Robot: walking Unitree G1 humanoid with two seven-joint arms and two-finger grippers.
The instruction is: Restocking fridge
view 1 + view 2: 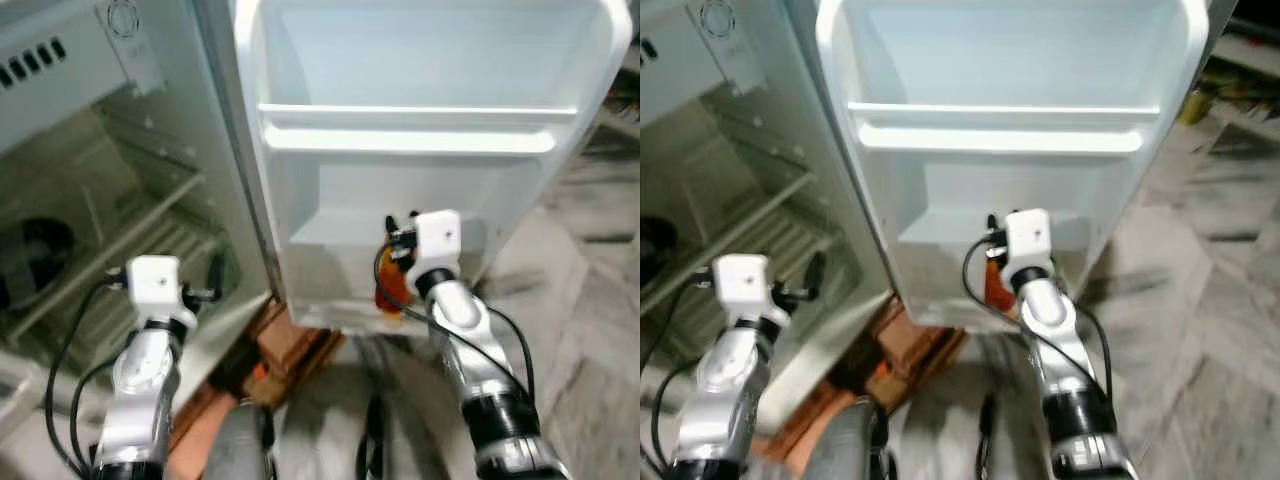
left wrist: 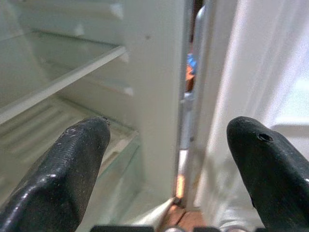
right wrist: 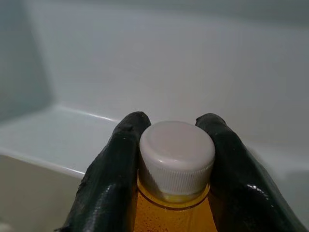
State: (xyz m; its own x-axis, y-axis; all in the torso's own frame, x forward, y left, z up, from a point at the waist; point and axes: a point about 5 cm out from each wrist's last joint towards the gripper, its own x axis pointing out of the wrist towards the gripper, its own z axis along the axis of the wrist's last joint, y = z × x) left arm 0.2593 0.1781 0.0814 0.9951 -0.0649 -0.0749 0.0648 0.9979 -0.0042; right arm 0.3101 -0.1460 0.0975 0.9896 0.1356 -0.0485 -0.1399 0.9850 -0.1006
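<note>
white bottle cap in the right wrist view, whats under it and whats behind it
Under the cap is the orange bottle, its neck pinched by the right pincer; its lower body is cut off from view. Behind it is the white fridge door wall.

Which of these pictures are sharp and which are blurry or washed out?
Right wrist view: sharp on the white cap of the orange bottle, door behind soft. Left wrist view: black fingers fairly sharp up close, door at one side overexposed. Eye views: slightly soft, with the white fridge door glaring bright.
</note>
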